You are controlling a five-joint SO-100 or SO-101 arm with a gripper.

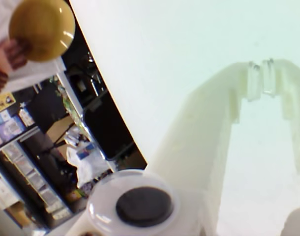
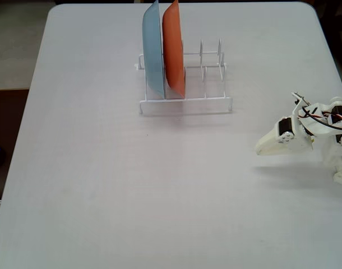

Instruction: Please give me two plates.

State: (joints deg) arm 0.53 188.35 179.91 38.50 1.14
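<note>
In the wrist view my gripper (image 1: pixel 262 86) was pinched closed on nothing, tips touching over bare table (image 1: pixel 189 39). Way off to the upper left of it, a person's hand (image 1: pixel 7 56) held the yellow plate (image 1: pixel 42 28), so that one looked delivered; I couldn't spot the cream one anywhere. In the fixed view my gripper (image 2: pixel 260 148) sat well right of the rack (image 2: pixel 185 103), which held only the blue plate (image 2: pixel 153 50) and orange plate (image 2: pixel 174 47). Best bet, I figured: stay parked, don't touch those. My arm's base was cropped off.

My gripper (image 2: pixel 263 149) rests low at the table (image 2: pixel 104 185) (right side); blue plate (image 2: pixel 153 53) and orange plate (image 2: pixel 174 50) stand in the rack (image 2: pixel 207 101).
</note>
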